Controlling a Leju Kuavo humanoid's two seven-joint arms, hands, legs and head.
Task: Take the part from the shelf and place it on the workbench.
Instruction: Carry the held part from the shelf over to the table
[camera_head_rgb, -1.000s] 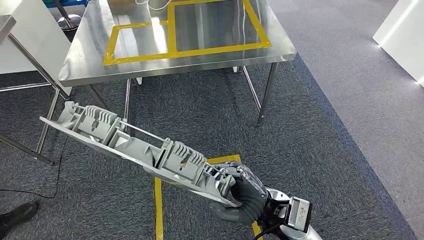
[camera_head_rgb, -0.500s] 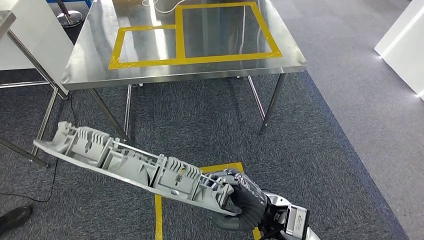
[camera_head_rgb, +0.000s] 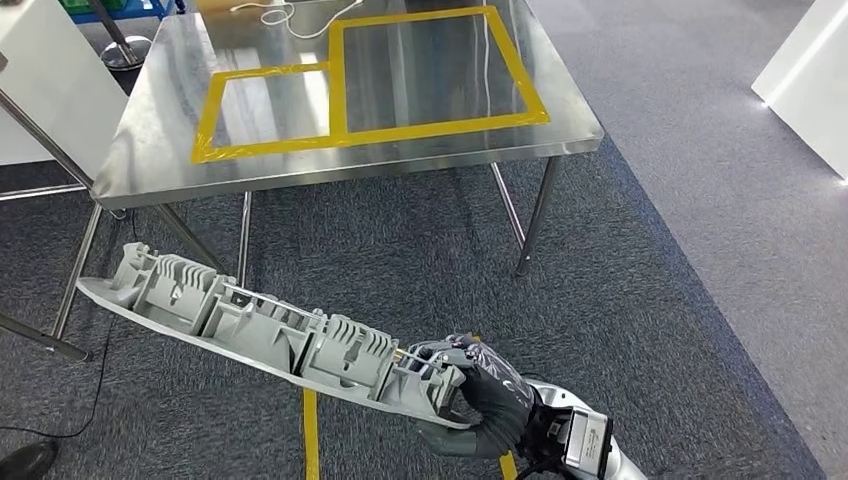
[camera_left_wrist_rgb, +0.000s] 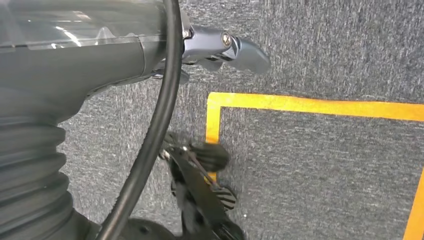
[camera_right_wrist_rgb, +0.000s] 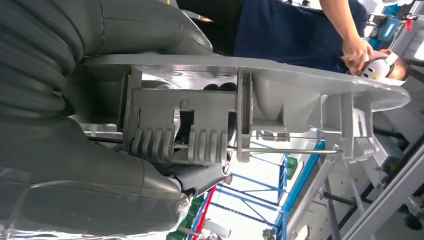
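One right hand (camera_head_rgb: 478, 402) clenches the long, stiff grey part (camera_head_rgb: 270, 335) at its end; cantilevered toward nine o'clock, it likely levers heavily.

Workbench (camera_head_rgb: 150, 165) far edge cut off — right hand (camera_head_rgb: 490, 405) fingers partly hidden behind part (camera_head_rgb: 260, 325).

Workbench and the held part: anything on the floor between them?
Bare grey carpet, head view; the workbench legs stand there. The part is in the right hand.
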